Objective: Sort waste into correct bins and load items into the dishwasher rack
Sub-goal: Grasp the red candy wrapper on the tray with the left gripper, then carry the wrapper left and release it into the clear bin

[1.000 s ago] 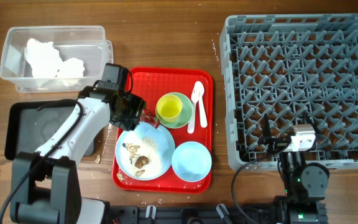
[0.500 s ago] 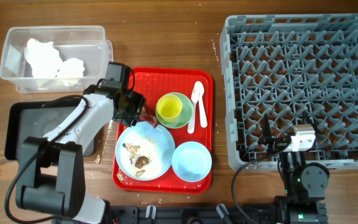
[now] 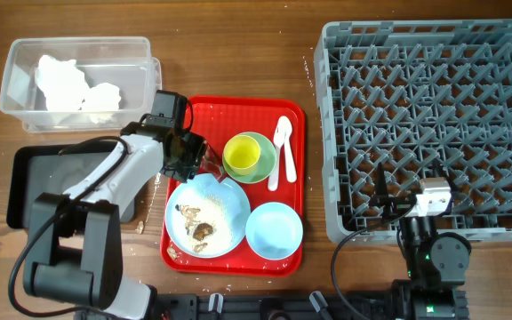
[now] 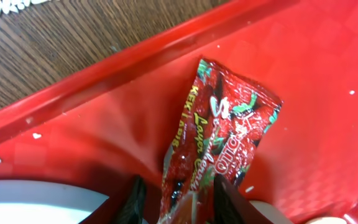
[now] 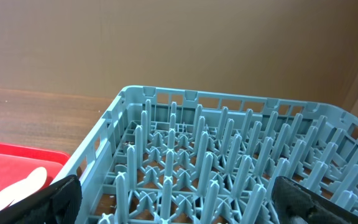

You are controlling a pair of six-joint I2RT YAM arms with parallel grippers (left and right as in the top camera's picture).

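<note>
A small red-and-white wrapper (image 4: 229,137) lies on the flat red tray (image 3: 238,111), next to the light blue plate (image 3: 229,203) that holds brownish food scraps (image 3: 198,229). My left gripper (image 4: 182,202) is low over the tray with the wrapper's near end between its fingers. The right finger touches the wrapper and a gap shows at the left finger, so it is still closing. In the overhead view the wrapper (image 3: 212,162) pokes out from the left gripper (image 3: 201,163). My right gripper (image 5: 182,199) stands wide open at the near edge of the grey dishwasher rack (image 3: 429,116), holding nothing.
On the red tray are a yellow-green cup (image 3: 241,154) in a pale green dish (image 3: 265,149), a white spoon (image 3: 280,147) and a light blue bowl (image 3: 274,229). The clear box (image 3: 78,42) holds white tissue (image 3: 65,84). The black tray (image 3: 34,187) lies under my left arm.
The left jaws have narrowed around the wrapper and the left gripper has settled slightly toward it. The right arm has not moved.
</note>
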